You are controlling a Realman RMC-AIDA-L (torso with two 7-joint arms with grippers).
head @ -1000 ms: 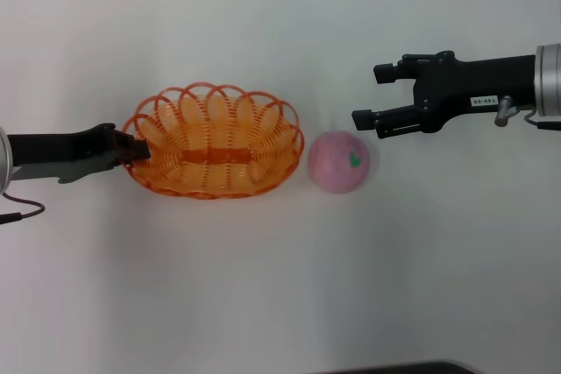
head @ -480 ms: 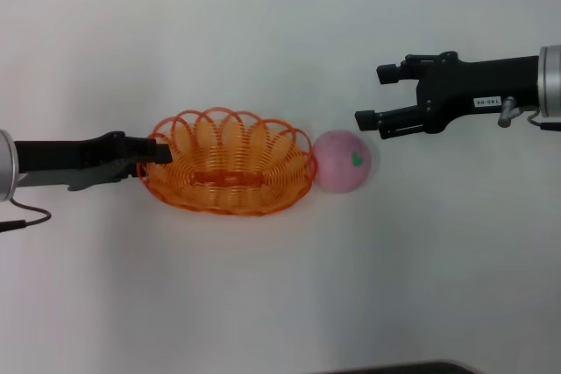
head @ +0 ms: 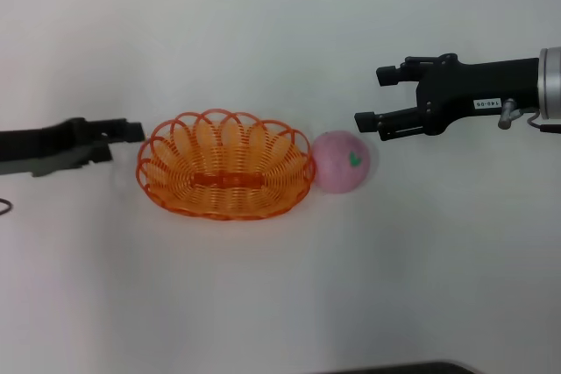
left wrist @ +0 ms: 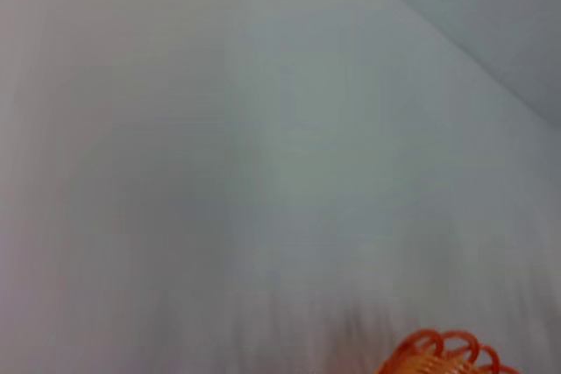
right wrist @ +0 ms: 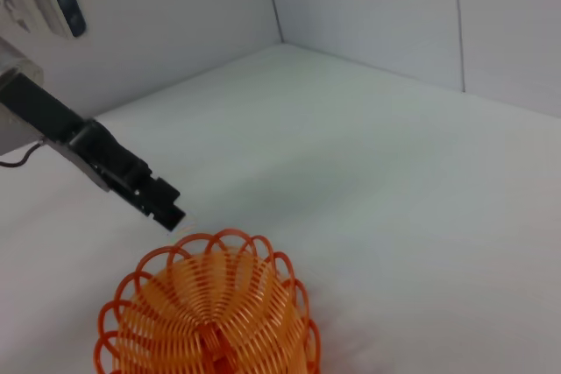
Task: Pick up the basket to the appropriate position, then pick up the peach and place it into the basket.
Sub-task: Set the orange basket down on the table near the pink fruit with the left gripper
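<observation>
The orange wire basket stands flat on the white table, its right rim touching or almost touching the pink peach. My left gripper hovers just left of the basket's rim, open and apart from it, holding nothing. Above and to the right of the peach, my right gripper is open and empty. The right wrist view shows the basket with the left gripper beyond it; the peach is out of that view. Only a bit of the basket's rim shows in the left wrist view.
The white table stretches bare around the two objects. A pale wall rises behind the table in the right wrist view. A dark edge runs along the table's near side.
The left gripper carried the basket rightward until it sat beside the peach, then let go of the rim and drew back to the left. The right arm barely moved.
</observation>
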